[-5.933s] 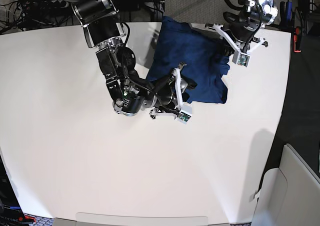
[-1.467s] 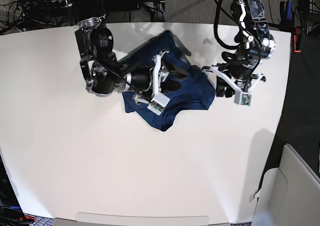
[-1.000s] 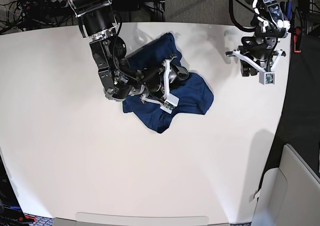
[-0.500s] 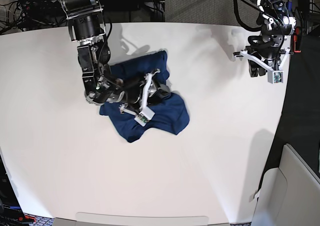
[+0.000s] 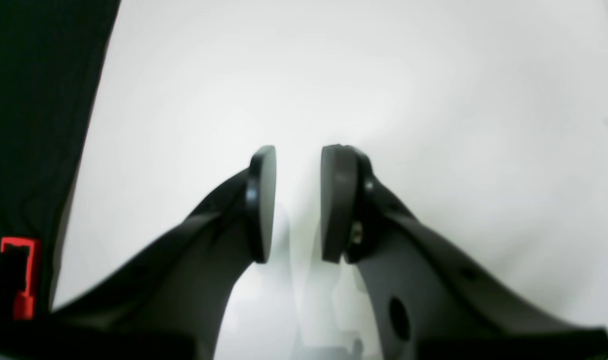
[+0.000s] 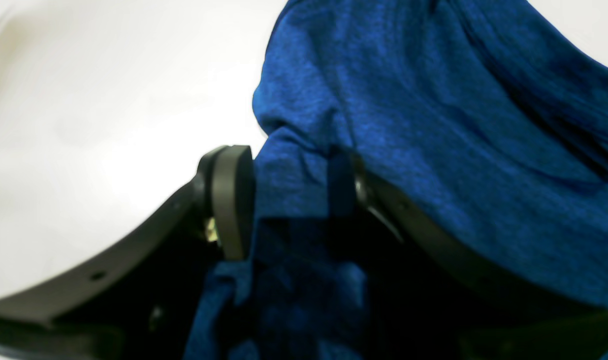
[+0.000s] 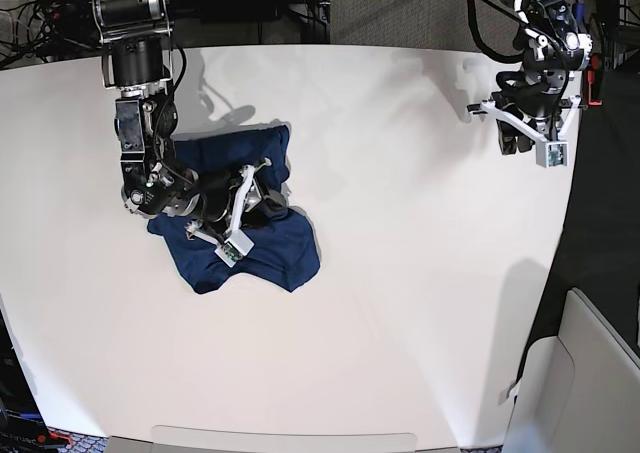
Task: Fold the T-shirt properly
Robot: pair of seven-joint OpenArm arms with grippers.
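The dark blue T-shirt [image 7: 245,248] lies bunched on the left part of the white table [image 7: 400,273]. My right gripper [image 7: 262,201] is part open around a fold of the T-shirt; in the right wrist view the blue fabric [image 6: 384,100] is pinched between the fingers [image 6: 229,200] and drapes over the right one. My left gripper [image 7: 515,138] hangs over the table's far right corner, far from the shirt. In the left wrist view its pads [image 5: 261,200] stand slightly apart with nothing between them, over bare table [image 5: 334,75].
The table's right edge [image 7: 570,173] drops to dark floor close beside my left gripper. A red object [image 5: 19,275] sits off the table there. Cables and black gear [image 7: 40,13] line the back left. A white bin [image 7: 580,383] stands at the lower right.
My right gripper has dragged the T-shirt leftward across the table, from centre-right to the left part. My left gripper let go of it, lifted away to the far right corner and stays there.
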